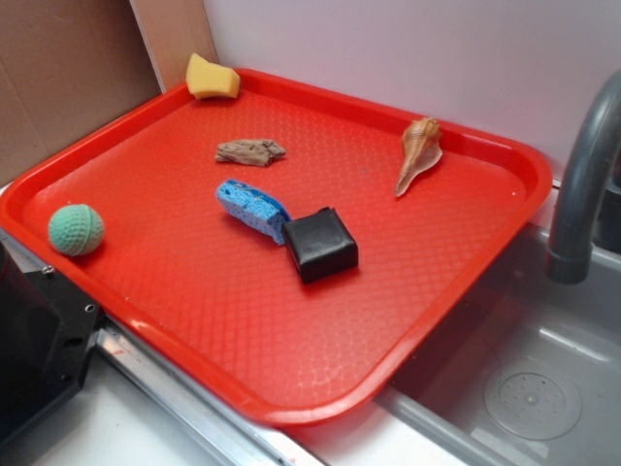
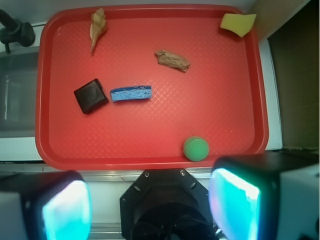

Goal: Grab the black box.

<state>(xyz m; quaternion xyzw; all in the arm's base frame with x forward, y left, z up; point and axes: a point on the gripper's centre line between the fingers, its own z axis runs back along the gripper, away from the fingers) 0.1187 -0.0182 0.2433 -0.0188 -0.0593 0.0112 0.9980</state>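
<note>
In the wrist view the claw (image 2: 150,210) is cut by the bottom edge, so its two fingers (image 2: 65,210) show only as blurred, glowing blocks, though their tips are in the picture. In the exterior view the grey faucet (image 1: 582,184) is cut by the right edge, and the black robot part (image 1: 34,340) at lower left is cut too. The sink drain (image 1: 532,400) looks blurred.

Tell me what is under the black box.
The black box lies flat on the red tray, next to the blue sponge. Only tray shows around it; whatever its footprint covers cannot be seen.
</note>
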